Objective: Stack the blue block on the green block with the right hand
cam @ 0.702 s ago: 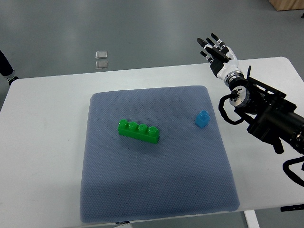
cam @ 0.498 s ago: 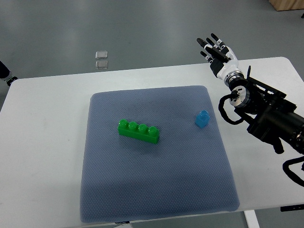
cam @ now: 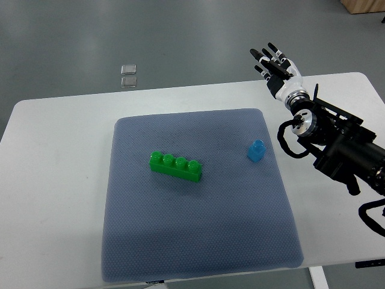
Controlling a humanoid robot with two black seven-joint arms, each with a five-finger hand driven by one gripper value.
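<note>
A small blue block (cam: 256, 150) stands upright on the right part of the grey-blue mat (cam: 198, 241). A long green block (cam: 175, 166) with a row of studs lies near the mat's middle, slightly slanted, well apart from the blue one. My right hand (cam: 274, 63) hovers over the table's far edge, up and to the right of the blue block, fingers spread and holding nothing. Its black arm (cam: 337, 141) enters from the right edge. The left arm does not show.
The mat lies on a white table (cam: 54, 180). Two small clear squares (cam: 128, 75) lie on the grey floor beyond the table's far edge. A wooden object (cam: 364, 5) pokes in at the top right corner.
A dark object at the far left edge has slid out of view. The right hand and both blocks have hardly moved.
</note>
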